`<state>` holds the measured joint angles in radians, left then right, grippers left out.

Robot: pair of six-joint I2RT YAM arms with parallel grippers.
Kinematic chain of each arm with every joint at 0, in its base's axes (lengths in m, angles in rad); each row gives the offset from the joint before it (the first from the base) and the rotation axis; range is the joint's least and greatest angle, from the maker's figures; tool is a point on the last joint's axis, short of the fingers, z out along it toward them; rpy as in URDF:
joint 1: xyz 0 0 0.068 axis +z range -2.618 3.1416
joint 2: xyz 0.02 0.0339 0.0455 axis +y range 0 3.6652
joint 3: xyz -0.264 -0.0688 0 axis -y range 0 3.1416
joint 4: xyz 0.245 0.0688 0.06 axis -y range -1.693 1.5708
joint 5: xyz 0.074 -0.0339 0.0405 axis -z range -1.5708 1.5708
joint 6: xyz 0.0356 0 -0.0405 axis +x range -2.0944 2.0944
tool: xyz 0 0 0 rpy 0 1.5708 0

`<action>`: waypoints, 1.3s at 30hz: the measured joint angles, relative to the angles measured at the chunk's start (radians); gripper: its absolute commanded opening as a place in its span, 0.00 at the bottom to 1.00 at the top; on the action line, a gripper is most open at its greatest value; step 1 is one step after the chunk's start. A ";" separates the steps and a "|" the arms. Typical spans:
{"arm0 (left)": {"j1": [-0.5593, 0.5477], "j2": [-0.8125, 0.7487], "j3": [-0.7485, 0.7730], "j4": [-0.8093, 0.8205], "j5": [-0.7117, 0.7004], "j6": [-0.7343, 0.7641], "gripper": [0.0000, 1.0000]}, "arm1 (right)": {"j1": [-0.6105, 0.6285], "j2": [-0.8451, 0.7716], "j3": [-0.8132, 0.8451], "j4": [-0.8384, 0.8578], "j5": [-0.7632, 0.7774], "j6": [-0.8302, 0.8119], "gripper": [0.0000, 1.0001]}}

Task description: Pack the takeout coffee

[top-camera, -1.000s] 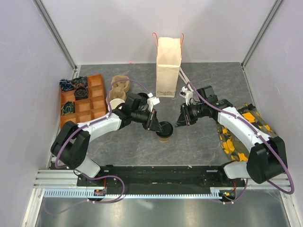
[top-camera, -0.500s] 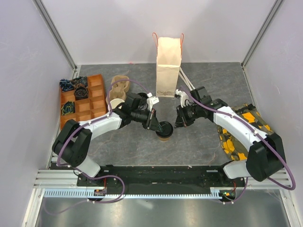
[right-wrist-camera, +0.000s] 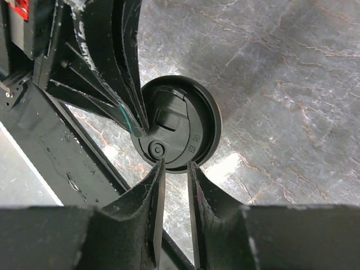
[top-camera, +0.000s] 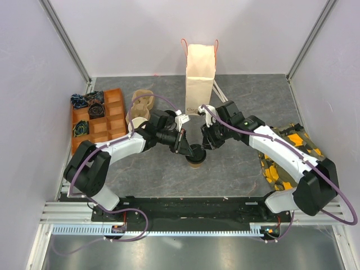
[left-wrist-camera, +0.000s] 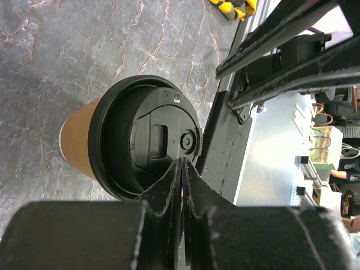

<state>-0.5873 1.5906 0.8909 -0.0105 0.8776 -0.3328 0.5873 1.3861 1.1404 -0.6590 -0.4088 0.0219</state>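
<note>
The left gripper (left-wrist-camera: 181, 166) is closed, its two fingers pressed together with no gap. Their shared tip rests on the black lid of the takeout coffee (left-wrist-camera: 132, 143), close to the rim. The right gripper (right-wrist-camera: 175, 164) comes in from the other side with its fingers a narrow way apart. Nothing sits between them, and their tips are poised just over the near edge of the same lid.

In the top view the takeout coffee stands upright on the grey marbled table (top-camera: 236, 169), about midway between the two arms and in front of their bases. Both grippers meet above it, the left from the left and the right from the right.

A crumpled orange, yellow and black patterned cloth (top-camera: 274, 166) lies under the right arm, at the right of the table. Farther back on the left sits an orange compartment tray (top-camera: 115, 109) with dark bundles in some cells. Cream-rimmed paper cups (top-camera: 136, 119) are just beside it. A tall pale paper bag (top-camera: 200, 79) stands upright at the back, directly beyond the coffee.
</note>
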 measured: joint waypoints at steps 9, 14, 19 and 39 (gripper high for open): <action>0.002 0.018 0.020 -0.010 0.008 -0.003 0.08 | 0.024 0.095 -0.036 0.031 -0.003 0.000 0.18; 0.002 0.028 0.031 -0.015 0.007 -0.004 0.07 | 0.018 0.095 -0.040 0.045 -0.016 0.000 0.18; 0.002 0.029 0.032 -0.017 0.007 -0.004 0.07 | 0.019 0.093 -0.031 0.033 -0.020 -0.009 0.22; 0.002 0.005 0.026 -0.036 -0.011 -0.003 0.07 | 0.019 0.089 -0.030 0.071 -0.087 0.012 0.18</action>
<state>-0.5858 1.5955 0.9173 -0.0463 0.8665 -0.3359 0.6067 1.4746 1.1107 -0.5877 -0.4957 0.0341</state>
